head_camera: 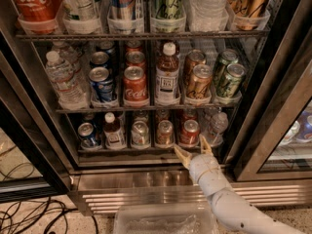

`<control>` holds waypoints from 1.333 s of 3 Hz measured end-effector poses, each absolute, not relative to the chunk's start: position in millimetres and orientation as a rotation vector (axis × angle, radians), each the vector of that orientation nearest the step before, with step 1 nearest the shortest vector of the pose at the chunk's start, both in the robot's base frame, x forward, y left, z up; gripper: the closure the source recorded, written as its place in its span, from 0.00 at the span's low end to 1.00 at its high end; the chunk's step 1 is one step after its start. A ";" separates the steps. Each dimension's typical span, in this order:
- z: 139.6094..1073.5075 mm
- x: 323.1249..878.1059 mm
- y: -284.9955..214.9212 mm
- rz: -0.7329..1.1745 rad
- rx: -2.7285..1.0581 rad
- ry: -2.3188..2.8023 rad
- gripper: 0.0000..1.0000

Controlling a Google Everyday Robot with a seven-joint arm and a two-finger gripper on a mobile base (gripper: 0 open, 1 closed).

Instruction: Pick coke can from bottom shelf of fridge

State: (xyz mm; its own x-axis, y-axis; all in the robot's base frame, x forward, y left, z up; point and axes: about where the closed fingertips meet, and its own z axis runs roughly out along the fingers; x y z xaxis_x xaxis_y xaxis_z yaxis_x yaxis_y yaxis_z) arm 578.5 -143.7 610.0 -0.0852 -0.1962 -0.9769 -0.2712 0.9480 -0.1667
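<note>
The fridge (130, 180) stands open in front of me. On its bottom shelf (127, 150) a red coke can (189, 132) stands upright in a clear tray, second lane from the right. My gripper (191, 146) is open just in front of and slightly below this can. One finger (182, 156) is at the can's lower left and the other (206, 145) at its lower right. It holds nothing. Left of the coke can stand a copper can (165, 132), a silver can (140, 133), a small bottle (113, 130) and a blue can (87, 135).
A water bottle (217, 126) stands right of the coke can. The middle shelf holds another red can (135, 86) among cans and bottles. Dark door edges flank the opening at left (29, 130) and right (273, 121). A clear plastic bin (165, 222) and cables (29, 213) lie on the floor.
</note>
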 end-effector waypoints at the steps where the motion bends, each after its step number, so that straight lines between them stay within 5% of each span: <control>1: 609.0 583.8 -146.4 0.047 -0.352 1.655 0.36; 4: 603.7 602.9 -152.6 -0.013 -0.329 1.636 0.34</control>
State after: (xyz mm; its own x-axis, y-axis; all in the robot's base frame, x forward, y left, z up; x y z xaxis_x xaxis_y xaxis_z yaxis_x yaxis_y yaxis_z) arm 602.9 -152.6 603.7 -0.0547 -0.2198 -0.9740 -0.2045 0.9573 -0.2046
